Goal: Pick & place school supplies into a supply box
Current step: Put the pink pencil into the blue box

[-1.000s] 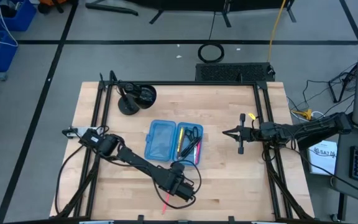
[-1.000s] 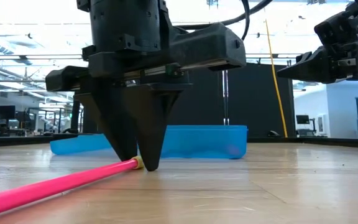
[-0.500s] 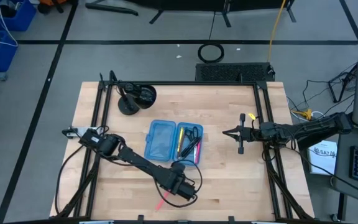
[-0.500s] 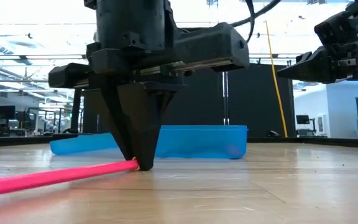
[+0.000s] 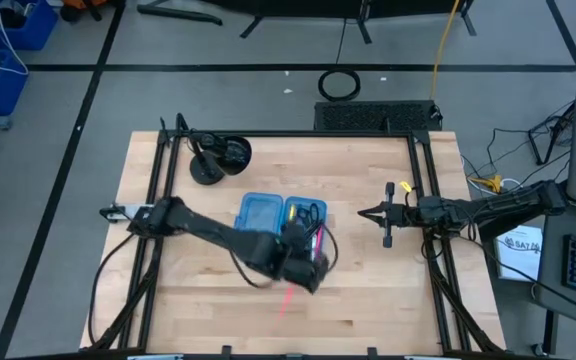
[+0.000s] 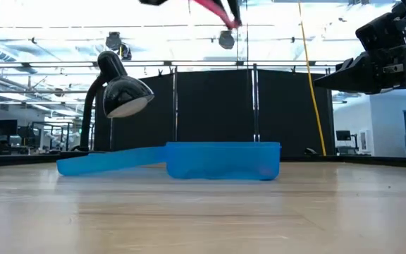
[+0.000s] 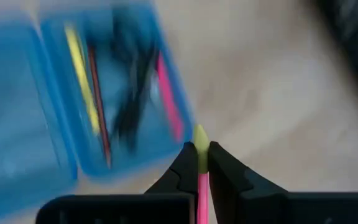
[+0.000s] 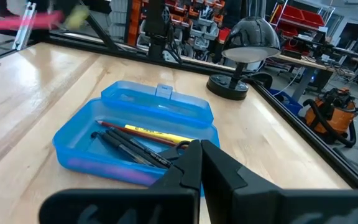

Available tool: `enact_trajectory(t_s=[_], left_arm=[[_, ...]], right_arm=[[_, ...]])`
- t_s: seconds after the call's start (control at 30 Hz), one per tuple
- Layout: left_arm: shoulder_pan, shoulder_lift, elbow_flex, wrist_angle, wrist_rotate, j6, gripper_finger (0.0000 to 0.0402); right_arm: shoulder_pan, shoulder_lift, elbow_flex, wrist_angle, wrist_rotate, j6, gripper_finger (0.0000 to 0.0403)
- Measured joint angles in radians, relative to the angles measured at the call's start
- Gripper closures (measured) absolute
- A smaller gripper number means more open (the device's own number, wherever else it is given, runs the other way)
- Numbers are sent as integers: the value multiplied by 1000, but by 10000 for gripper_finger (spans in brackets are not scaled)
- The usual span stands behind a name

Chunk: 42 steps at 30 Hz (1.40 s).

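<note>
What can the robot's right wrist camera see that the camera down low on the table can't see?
Only the right wrist view looks into the supply box: a yellow pencil, a red-brown pencil, the black scissors and a pink pen lie inside it. Only the low view shows the right gripper from the side, hanging high above the table. Both views show the blue box, the black desk lamp and the pink pencil that the left gripper holds up in the air.

box (image 8: 148,118) translucent blue | pen (image 7: 201,186) pink, yellow tip | lamp (image 6: 122,92) black
</note>
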<state>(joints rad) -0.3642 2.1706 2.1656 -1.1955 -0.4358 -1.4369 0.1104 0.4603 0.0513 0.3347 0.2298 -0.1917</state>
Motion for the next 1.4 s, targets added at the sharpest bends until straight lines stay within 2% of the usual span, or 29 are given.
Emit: enact_trajectory(t_s=[0.07, 0.17, 0.3, 0.53, 0.73, 0.97, 1.4], left_arm=[[25, -33, 6, -6, -88, 26, 384], [75, -41, 4, -63, -134, 93, 384], [169, -36, -5, -107, -114, 179, 384], [309, -30, -124, 4, -30, 276, 384], [341, -31, -290, 166, 21, 256, 384], [366, -31, -401, 275, 65, 245, 383], [390, -32, -456, 292, 87, 211, 383]], right_arm=[[0, 0, 0, 0, 0, -1, 403], [0, 0, 0, -2, 0, -1, 403], [1, 0, 0, -3, 0, 6, 403], [0, 0, 0, -3, 0, 17, 403], [1, 0, 0, -8, 0, 23, 403], [1, 0, 0, -10, 0, 16, 403], [0, 0, 0, -3, 0, -4, 403]])
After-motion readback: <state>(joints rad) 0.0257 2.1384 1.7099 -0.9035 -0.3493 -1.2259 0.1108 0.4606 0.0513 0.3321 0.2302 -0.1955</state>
